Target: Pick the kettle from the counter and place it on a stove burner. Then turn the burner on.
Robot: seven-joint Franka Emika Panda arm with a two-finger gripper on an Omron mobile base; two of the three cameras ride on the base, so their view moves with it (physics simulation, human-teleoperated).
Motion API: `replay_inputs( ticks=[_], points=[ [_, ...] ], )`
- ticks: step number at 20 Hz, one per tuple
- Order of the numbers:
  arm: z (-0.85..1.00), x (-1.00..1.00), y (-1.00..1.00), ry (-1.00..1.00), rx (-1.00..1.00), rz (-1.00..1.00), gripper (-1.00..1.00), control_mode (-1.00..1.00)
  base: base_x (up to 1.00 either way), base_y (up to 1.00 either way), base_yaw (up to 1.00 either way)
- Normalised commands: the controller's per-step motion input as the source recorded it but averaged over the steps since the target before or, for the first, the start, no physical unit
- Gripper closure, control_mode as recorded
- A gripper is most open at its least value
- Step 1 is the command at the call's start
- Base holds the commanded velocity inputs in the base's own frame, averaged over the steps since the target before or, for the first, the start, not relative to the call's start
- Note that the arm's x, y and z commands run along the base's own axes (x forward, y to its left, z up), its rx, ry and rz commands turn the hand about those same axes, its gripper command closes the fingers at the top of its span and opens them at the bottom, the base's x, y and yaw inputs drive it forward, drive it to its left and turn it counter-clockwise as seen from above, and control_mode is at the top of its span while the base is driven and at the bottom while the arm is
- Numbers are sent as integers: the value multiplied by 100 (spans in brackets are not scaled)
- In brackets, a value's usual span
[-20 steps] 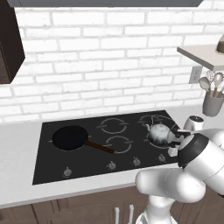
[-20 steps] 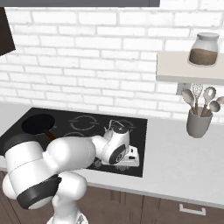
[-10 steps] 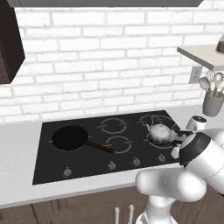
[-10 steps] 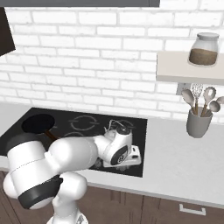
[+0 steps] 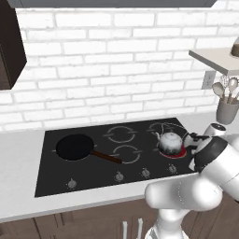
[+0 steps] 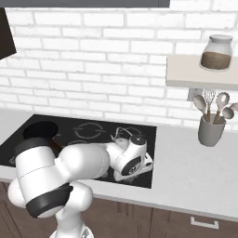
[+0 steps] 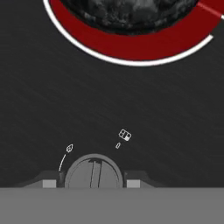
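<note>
The silver kettle point(image 5: 170, 142) stands upright on the front right stove burner point(image 5: 180, 154), which glows red under it. In the hand view the kettle's dark underside point(image 7: 131, 13) sits inside the red ring point(image 7: 131, 46). My gripper point(image 7: 92, 181) is low at the cooktop's front edge, just in front of the kettle. Its fingertips point(image 7: 49, 182) press on both sides of a round grey burner knob point(image 7: 93, 172), so it is shut on that knob. In the right base view the hand point(image 6: 133, 160) hides most of the kettle point(image 6: 120, 134). The pale counter point(image 5: 18, 168) surrounds the cooktop.
A black frying pan point(image 5: 74, 147) rests on the left burner, its handle pointing right. More knobs point(image 5: 119, 176) line the cooktop's front edge. A grey utensil holder point(image 6: 210, 130) stands on the counter to the right, under a shelf with a jar point(image 6: 216, 51).
The hand has stayed at the front right knob with only a slight shift. The kettle and the pan have not moved.
</note>
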Motion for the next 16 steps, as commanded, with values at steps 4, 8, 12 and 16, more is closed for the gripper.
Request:
replay_inputs(
  ticks=[4,8,12,16],
  points=[
    [-34,-10,7,-11,-5,37,100,-100,0,0,0],
    [-24,-13,1,-8,-4,26,100,-100,0,0,0],
    [0,-2,0,0,0,11,100,-100,0,0,0],
    [0,0,0,0,0,2,100,-100,0,0,0]
  ],
)
